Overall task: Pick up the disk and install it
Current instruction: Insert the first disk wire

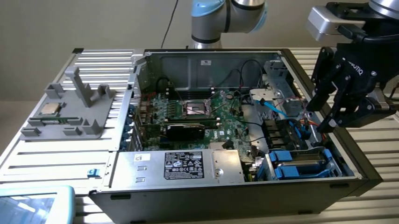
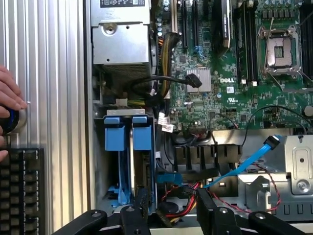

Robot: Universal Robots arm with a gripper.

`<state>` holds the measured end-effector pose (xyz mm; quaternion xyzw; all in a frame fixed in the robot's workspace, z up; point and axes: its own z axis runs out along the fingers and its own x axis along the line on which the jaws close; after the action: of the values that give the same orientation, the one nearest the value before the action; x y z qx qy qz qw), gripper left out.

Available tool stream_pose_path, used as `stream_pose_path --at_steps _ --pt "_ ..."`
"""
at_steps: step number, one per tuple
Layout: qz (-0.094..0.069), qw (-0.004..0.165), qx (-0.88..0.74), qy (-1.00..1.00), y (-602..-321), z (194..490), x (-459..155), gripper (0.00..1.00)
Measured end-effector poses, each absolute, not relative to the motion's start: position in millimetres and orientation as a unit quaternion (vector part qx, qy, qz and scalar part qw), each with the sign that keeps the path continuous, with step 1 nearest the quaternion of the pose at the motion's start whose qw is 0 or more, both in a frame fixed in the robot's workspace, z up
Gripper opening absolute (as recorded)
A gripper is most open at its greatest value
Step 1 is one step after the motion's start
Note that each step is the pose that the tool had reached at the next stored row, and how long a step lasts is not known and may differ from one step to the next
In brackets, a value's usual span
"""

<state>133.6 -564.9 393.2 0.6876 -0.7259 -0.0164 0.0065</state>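
Claw (image 1: 318, 116): hung black over the open case's side wall at the exterior view's right, pointing down. Through the wrist camera (image 2: 173, 211) I saw both fingers (image 2: 142, 208) spread wide with nothing gripped, only red and black wires lying deeper in the case between them.
Arm (image 1: 224, 16): rose behind the case, grey with pale blue joints.
Surface: a ribbed aluminium table (image 1: 56, 158) carried everything.
Room: a plain beige wall (image 1: 93, 23) stood behind; I could make out little else.
Case (image 1: 218, 196): a black tower lay on its side with the lid off. Its green motherboard (image 1: 206, 112) was exposed, a silver power supply (image 1: 187, 165) with a black label sat at the near wall, and a blue cable (image 1: 274, 106) looped near the far end.
Fixture (image 1: 72, 109): a grey plastic holder stood at the exterior view's left, with a square silver chip (image 1: 50, 109) seated in it.
Operator side: in the wrist view a hand (image 2: 10, 93) touched a round knob (image 2: 11, 120) beside a black keyboard (image 2: 22, 191), outside the case.
Disk (image 1: 304, 163): sat in the drive bay at the case's near corner, on the exterior view's right. Two blue carrier tabs (image 2: 129, 133) showed side by side, and I could not tell how many drives were behind them.
Disk against claw: lower than the claw and nearer the exterior camera, apart from it, with no finger touching.
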Motion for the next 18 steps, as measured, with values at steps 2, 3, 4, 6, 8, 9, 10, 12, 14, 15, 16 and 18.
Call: stream_pose_path --at_steps 2,3,4,6,8,9,10,12,14,15,16,18 --pt "-0.016 0.006 0.685 -0.729 -565 393 135 0.52" --pt "-0.017 0.006 0.681 -0.732 -565 392 135 0.52" --pt "-0.017 0.006 0.678 -0.735 -565 392 135 0.52" --pt "-0.017 0.005 0.669 -0.743 -565 390 135 0.52" --pt "-0.018 0.005 0.663 -0.749 -564 390 136 0.52" --pt "-0.018 0.005 0.661 -0.75 -564 389 137 0.52" --pt "-0.018 0.005 0.661 -0.751 -564 389 139 0.52" --pt "-0.018 0.005 0.66 -0.751 -562 388 144 0.52" --pt "-0.018 0.005 0.658 -0.753 -562 385 148 0.52" --pt "-0.018 0.005 0.657 -0.754 -561 384 150 0.52" --pt "-0.018 0.005 0.656 -0.755 -561 383 152 0.52" --pt "-0.018 0.004 0.652 -0.758 -561 379 152 0.52"
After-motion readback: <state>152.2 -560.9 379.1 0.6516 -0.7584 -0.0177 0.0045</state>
